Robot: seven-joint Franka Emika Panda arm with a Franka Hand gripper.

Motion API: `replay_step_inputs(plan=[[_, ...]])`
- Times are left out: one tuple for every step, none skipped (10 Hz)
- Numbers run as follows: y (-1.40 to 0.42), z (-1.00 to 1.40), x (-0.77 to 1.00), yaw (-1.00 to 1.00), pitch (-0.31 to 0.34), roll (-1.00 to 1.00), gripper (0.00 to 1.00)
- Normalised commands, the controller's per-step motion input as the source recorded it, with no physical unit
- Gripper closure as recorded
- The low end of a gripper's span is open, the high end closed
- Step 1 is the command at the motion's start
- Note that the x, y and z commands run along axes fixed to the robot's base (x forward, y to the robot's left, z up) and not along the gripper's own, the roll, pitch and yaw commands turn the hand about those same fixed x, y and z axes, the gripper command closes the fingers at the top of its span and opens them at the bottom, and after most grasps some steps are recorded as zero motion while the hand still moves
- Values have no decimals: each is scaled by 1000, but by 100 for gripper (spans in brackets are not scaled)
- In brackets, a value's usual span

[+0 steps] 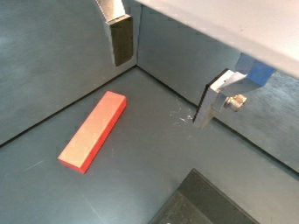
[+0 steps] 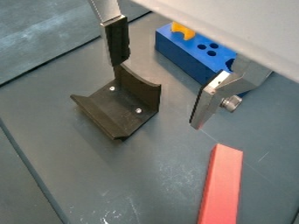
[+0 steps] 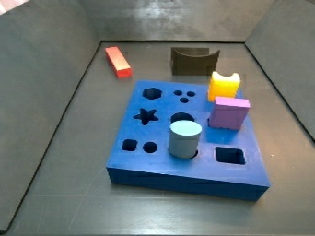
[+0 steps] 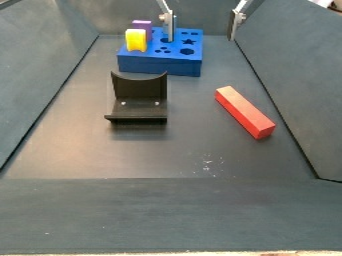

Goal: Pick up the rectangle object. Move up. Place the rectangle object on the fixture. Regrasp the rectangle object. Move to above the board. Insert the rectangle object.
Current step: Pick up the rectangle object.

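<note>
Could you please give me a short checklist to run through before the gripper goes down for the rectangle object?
1. Rectangle object lies flat on the floor, nothing touching it: ok.
2. Gripper open and empty: ok.
3. Gripper over the rectangle object: not ok; it hangs high, with the block off to one side in both wrist views.
4. Fixture free, nothing on it: ok.
5. Board has an open square hole: ok.

The dark grey floor (image 4: pixel 80 120) carried three things between sloping grey walls; the rectangle object (image 4: pixel 245 110) lay flat on it, apart from the rest; the fixture (image 4: pixel 138 99) stood near the middle on its base plate; the board (image 3: pixel 191 134) rested flat beyond it; the claw (image 4: pixel 201 15) hung above the floor, fingers spread, touching nothing.
</note>
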Motion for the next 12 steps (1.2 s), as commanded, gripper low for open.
replay_step_inputs(plan=[[0,0,0,0,13,0,0],[-14,0,0,0,0,17,0],[0,0,0,0,0,-9,0],[0,0,0,0,0,-13,0],[0,-17,0,0,0,-3,0],[0,-31,0,0,0,0,0],[0,-34,0,0,0,-9,0],[0,-34,0,0,-6,0,0],[0,-54,0,0,-17,0,0],[0,-57,-174,0,-153,0,0],[-3,-83,-580,-71,-349,0,0],[-60,-177,-737,-57,-429,-60,0]])
